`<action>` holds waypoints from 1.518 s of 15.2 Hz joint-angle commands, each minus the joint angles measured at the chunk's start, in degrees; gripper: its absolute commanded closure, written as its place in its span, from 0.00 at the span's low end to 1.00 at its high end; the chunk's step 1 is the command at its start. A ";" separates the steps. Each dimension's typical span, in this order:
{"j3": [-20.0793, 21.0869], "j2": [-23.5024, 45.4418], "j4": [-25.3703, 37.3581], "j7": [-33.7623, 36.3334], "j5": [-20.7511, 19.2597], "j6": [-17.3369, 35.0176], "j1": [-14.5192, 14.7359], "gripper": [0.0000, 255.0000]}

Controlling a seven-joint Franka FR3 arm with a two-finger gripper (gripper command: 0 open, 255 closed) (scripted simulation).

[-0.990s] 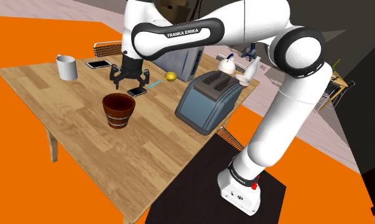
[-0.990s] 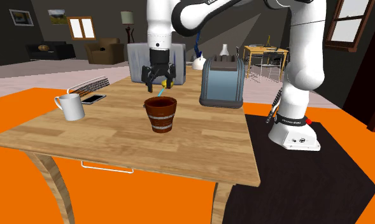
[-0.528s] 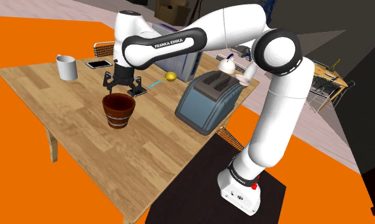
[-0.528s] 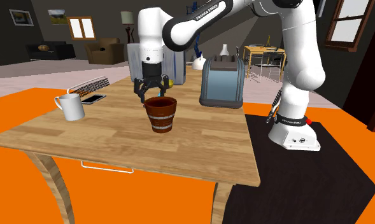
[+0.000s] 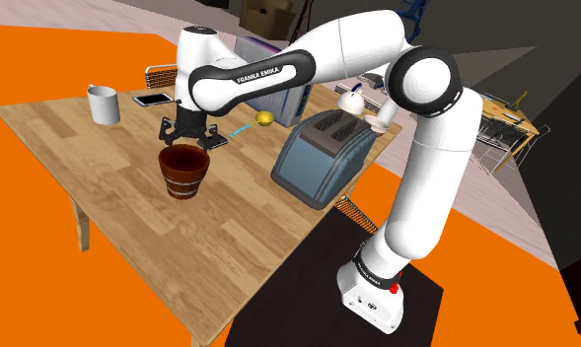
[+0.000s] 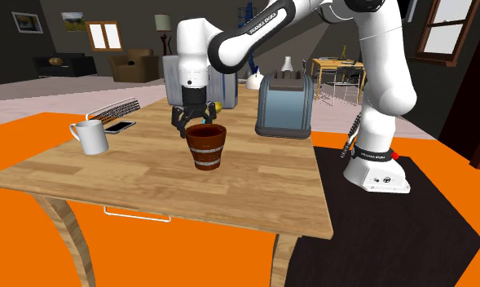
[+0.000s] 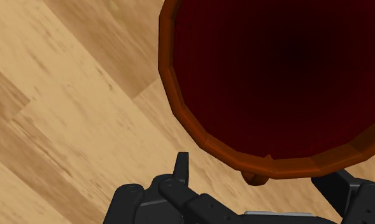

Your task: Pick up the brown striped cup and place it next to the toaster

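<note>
Brown cup [image 5: 183,170] with light grey bands stands upright about mid-table on the wooden table [image 5: 101,197], well apart from the toaster [image 5: 323,158]. The toaster sits by the table edge nearest the robot's stand [image 5: 372,296]. Black gripper [image 5: 189,138] hangs just beside the cup, on the side toward the far table edge. Fingers [image 7: 181,167] are spread apart, clamped on nothing. In the wrist view the rim's near arc lies between them; contact cannot be told. The cup's inside is dark red and nothing shows in it. White mug [image 5: 102,104] stands near the table corner at the shoulder view's left, with a smartphone [image 5: 153,100] just beside it by the far edge.
</note>
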 commanded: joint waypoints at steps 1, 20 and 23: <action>0.00 0.01 0.00 0.01 -0.01 0.02 0.01 0.00; 0.52 -2.24 2.54 -0.92 1.34 -4.57 -0.33 1.00; 0.70 -3.04 3.84 -1.26 1.82 -6.59 -0.42 1.00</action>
